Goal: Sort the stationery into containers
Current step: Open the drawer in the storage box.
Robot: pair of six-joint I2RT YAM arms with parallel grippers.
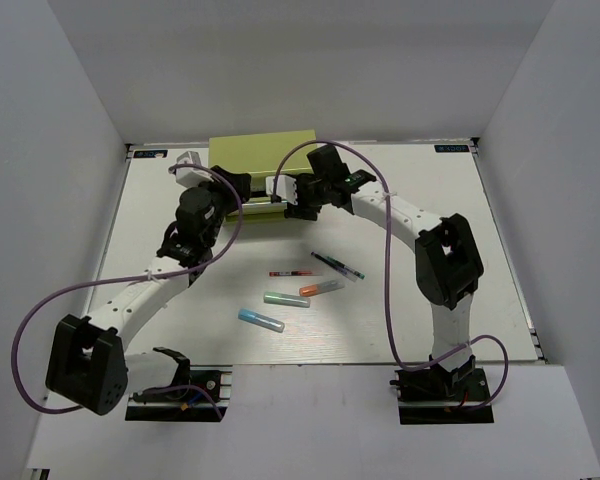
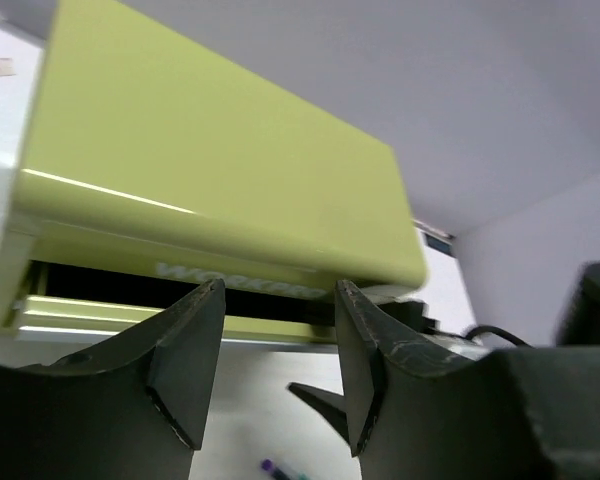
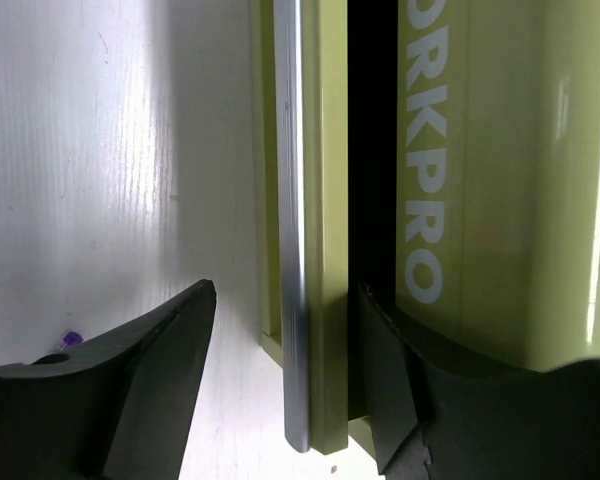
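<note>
While the left gripper (image 2: 275,290) is held spread just before the olive-green chest (image 1: 260,152), the part-open drawer front (image 3: 325,200) is straddled, not pinched, by the spread right gripper (image 3: 285,290). Its long axis runs across the table, so a pull toward the bases is judged due, by the right arm. The pens and markers (image 1: 286,299) are seen lying nearer, between the arms.

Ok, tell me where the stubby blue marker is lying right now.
In the top view the stubby blue marker lies on the white table, closest of the pens to the arm bases, just down-left of the stubby green marker.
</note>
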